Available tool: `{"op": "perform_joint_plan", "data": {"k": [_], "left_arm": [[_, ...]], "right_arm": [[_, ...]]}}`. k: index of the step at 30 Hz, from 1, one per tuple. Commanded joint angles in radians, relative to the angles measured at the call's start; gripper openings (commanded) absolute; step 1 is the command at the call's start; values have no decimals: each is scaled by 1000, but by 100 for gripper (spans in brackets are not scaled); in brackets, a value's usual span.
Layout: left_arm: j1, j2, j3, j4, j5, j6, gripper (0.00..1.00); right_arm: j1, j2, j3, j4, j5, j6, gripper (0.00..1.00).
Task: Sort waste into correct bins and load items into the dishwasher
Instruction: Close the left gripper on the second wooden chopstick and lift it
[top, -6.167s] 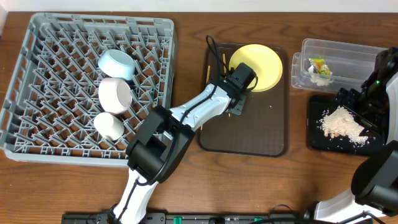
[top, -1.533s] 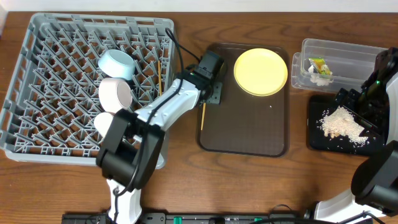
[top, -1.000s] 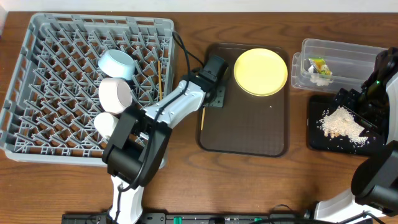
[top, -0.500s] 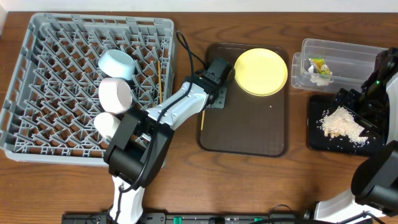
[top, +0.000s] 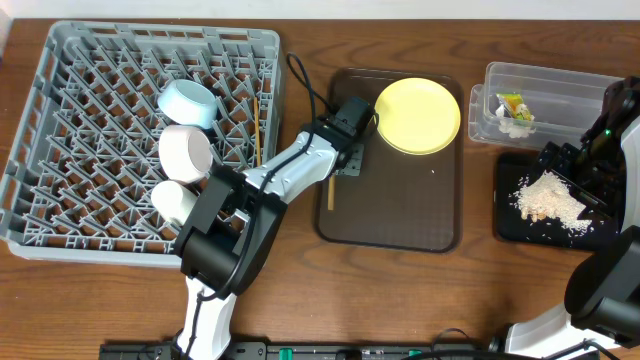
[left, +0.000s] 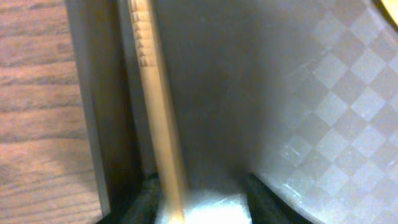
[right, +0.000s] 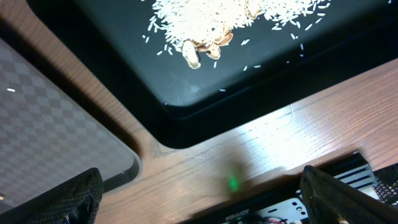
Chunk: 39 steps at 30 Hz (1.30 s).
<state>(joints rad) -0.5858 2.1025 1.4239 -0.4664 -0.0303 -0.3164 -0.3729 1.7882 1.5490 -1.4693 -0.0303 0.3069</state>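
Chopstick (top: 330, 190) has slid rightward; left gripper (left: 202, 208) has narrowed around it, unclamped; right gripper (right: 202, 199) gapes.

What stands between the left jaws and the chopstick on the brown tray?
Nothing visible does. The chopstick lies bare along the brown tray's left rim, its near end between the open jaws of the left gripper.

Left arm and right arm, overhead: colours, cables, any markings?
Left arm: white link shells, black joints, a black wrist block, and a black cable looping off it. Right arm: mostly black, with a white lower link and a small green light. Fingers are black in the right wrist view. No readable markings.
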Motion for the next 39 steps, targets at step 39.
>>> {"op": "perform_joint_plan", "data": {"k": [39], "left_arm": [[88, -354, -4, -207, -98, 8, 6]], "right_arm": [[-1, -24, 1, -7, -4, 6, 99]]}}
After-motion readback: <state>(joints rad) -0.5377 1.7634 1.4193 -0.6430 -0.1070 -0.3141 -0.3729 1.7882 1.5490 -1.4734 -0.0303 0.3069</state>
